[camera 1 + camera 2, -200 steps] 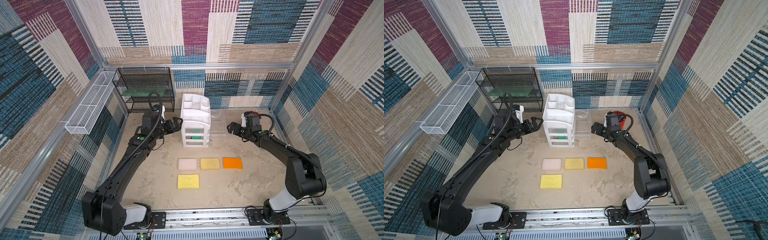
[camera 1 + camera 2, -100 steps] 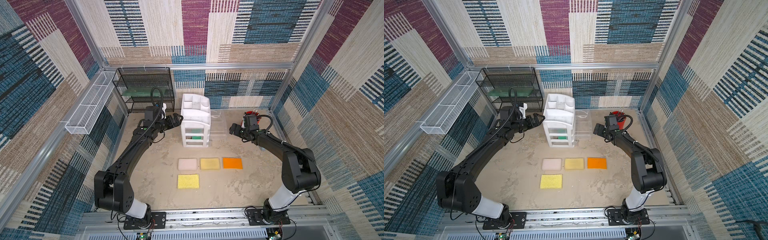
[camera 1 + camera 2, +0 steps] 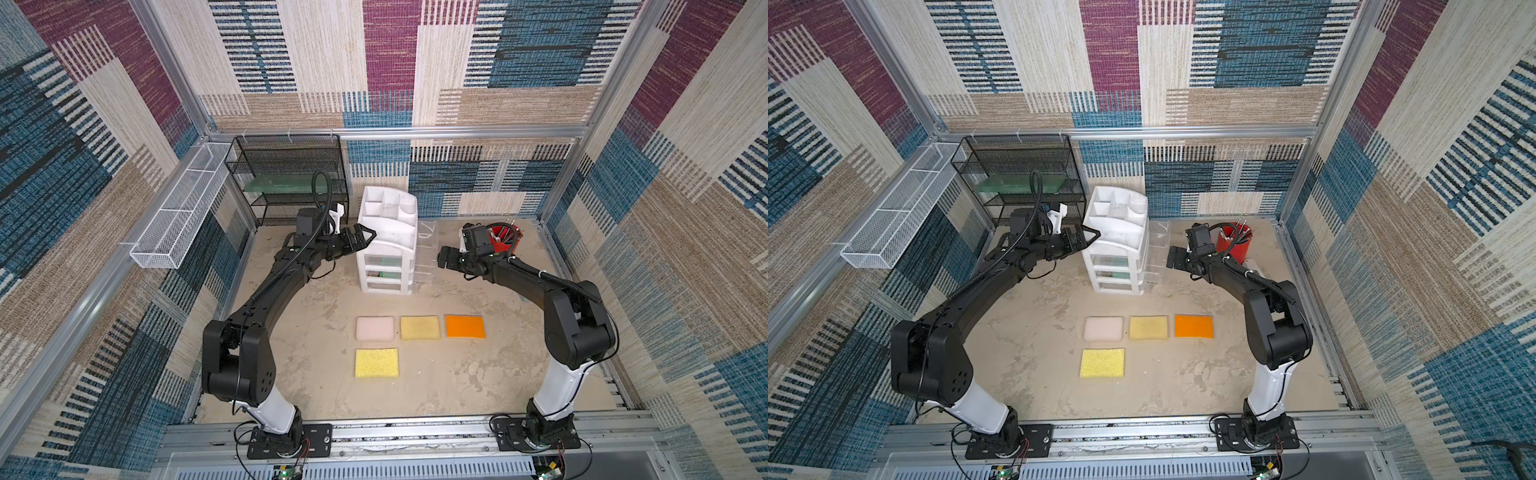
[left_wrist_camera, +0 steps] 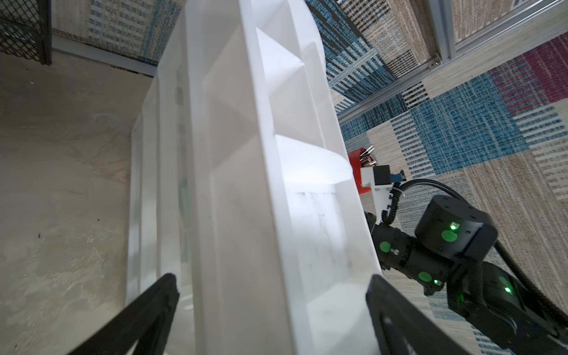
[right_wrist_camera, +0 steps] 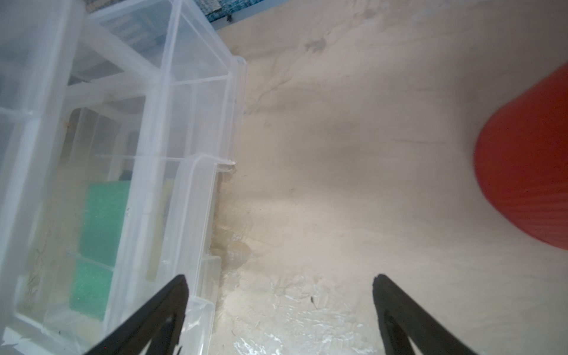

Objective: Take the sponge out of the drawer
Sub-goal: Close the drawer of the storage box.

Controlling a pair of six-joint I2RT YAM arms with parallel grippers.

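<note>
The drawer (image 3: 386, 249) (image 3: 1116, 249) is a small white tower at the back middle, with clear drawers (image 3: 423, 253) (image 5: 196, 123) pulled out on its right side. The green sponge (image 3: 388, 263) (image 5: 104, 215) shows through the clear plastic inside it. My left gripper (image 3: 365, 237) (image 3: 1090, 237) (image 4: 272, 285) is open, its fingers on either side of the tower's top tray (image 4: 276, 184) at the upper left corner. My right gripper (image 3: 441, 257) (image 3: 1173, 257) (image 5: 281, 284) is open beside the pulled-out drawers, one fingertip (image 5: 179, 287) over a drawer's edge, with nothing between its fingers.
A pink sponge (image 3: 375, 328), a tan one (image 3: 419, 327), an orange one (image 3: 465, 326) and a yellow one (image 3: 376, 363) lie on the table in front. A red cup (image 3: 505, 243) (image 5: 528, 172) of pens stands behind my right wrist. A black mesh shelf (image 3: 291, 178) and a white wire basket (image 3: 178, 220) stand at the back left.
My left arm has folded its elbow back toward its base while its gripper moved right onto the tower's corner. My right gripper has edged left toward the pulled-out drawers.
</note>
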